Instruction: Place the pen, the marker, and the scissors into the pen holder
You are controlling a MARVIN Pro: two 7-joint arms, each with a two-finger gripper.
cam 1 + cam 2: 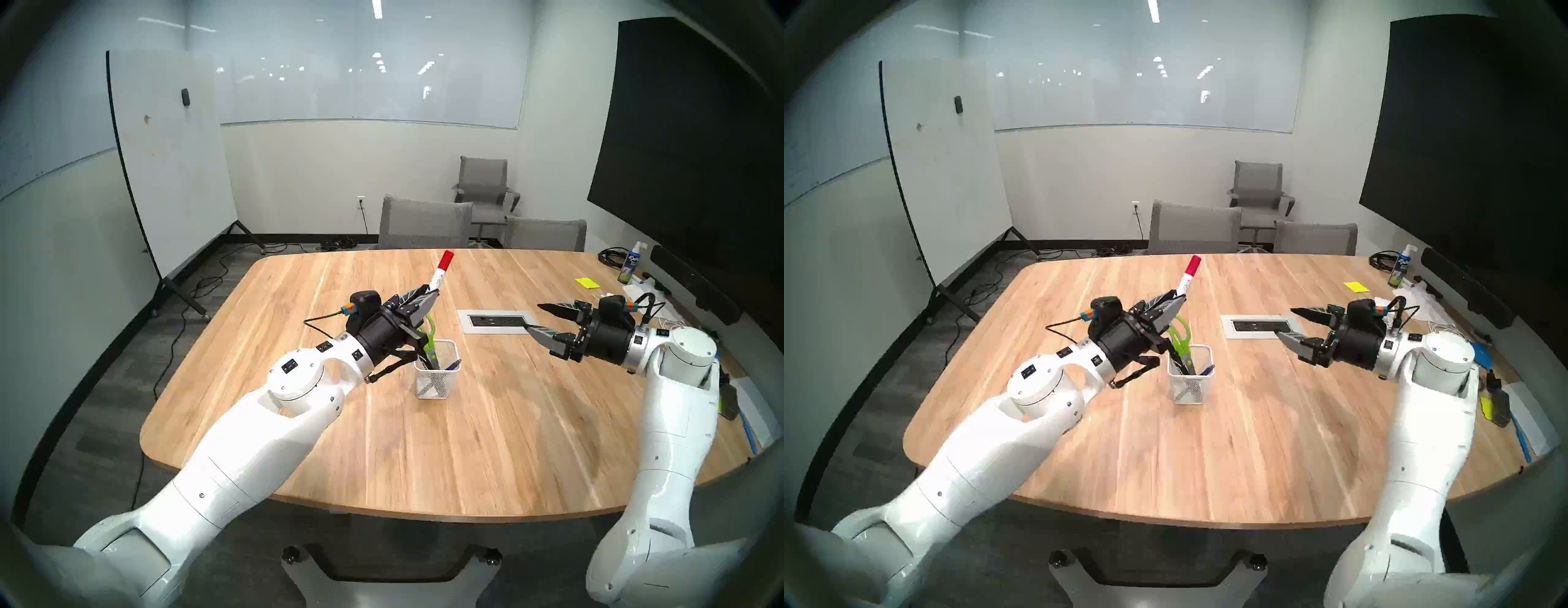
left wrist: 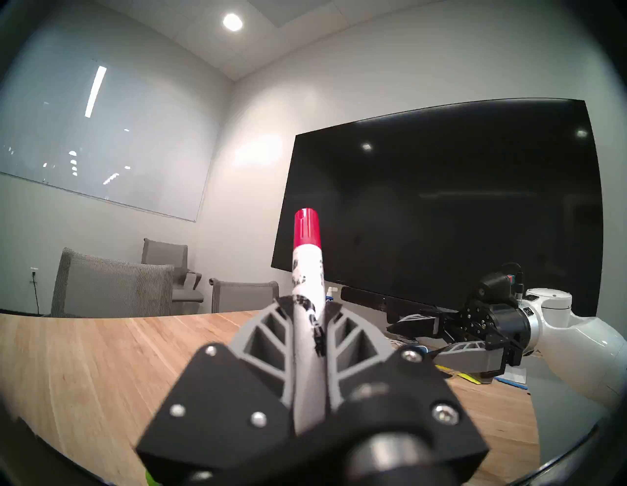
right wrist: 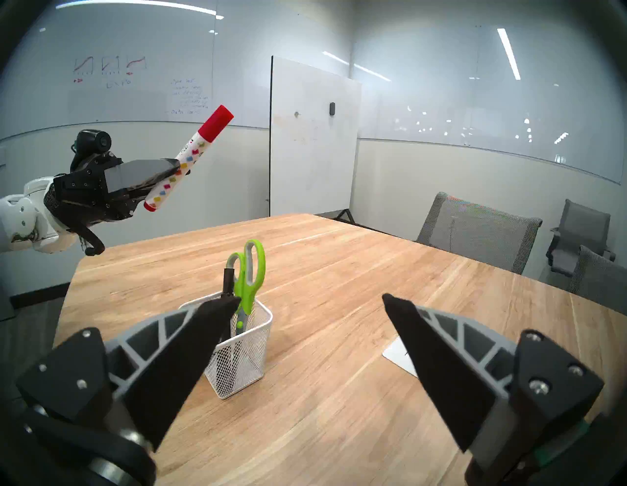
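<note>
Presently the white marker with red ends (image 1: 439, 273) is clamped between the jaws of the left gripper (image 1: 429, 297), tilted cap-up, above and slightly in front of the pen holder (image 1: 438, 370). The holder, standing on the table (image 1: 488, 433) below the gripper, already contains the scissors (image 3: 247, 275), a black marker (image 3: 227, 280) and the pen (image 1: 453, 364). Remaining step, by judgement: insert the held marker. This calls for tipping it more upright and lowering it over the free part of the opening. The right gripper (image 1: 538, 319) hangs empty, jaws spread, well apart to the holder's right.
</note>
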